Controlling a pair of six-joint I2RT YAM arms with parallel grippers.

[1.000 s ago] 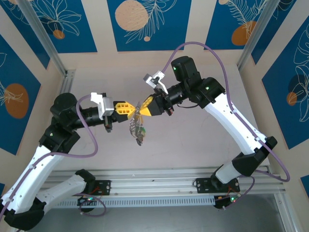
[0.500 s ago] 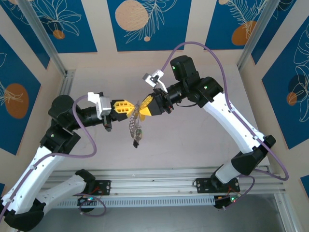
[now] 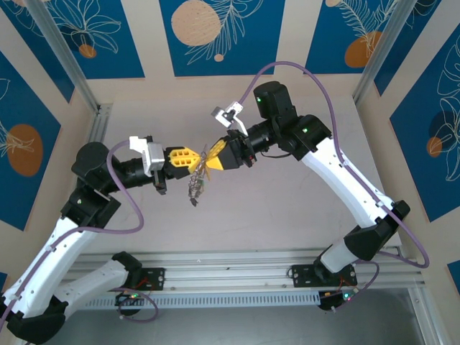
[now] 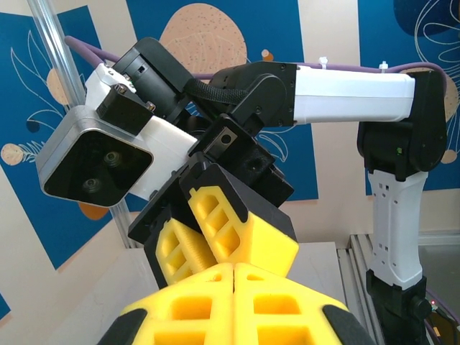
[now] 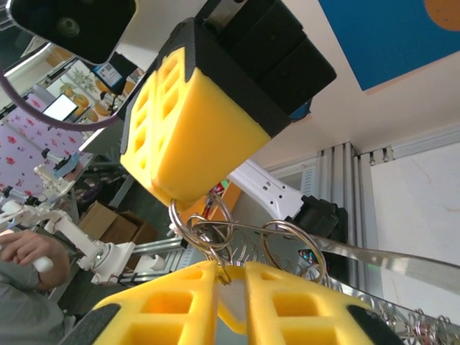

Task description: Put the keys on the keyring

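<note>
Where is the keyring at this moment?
In the top view the keyring hangs in the air slightly left of the middle, just below where the left fingers and the right fingers almost meet.

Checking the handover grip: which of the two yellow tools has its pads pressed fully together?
The left arm's tool: its pads meet along one seam. The right tool shows a gap between its pad tips, with ring wire in it.

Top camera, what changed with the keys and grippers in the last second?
The left gripper and right gripper both drifted slightly left, tips still meeting. The keyring hanging beneath them swung left too, its lower end now nearer the left arm. Unchanged: arm poses, bunch hanging from the tips.
</note>
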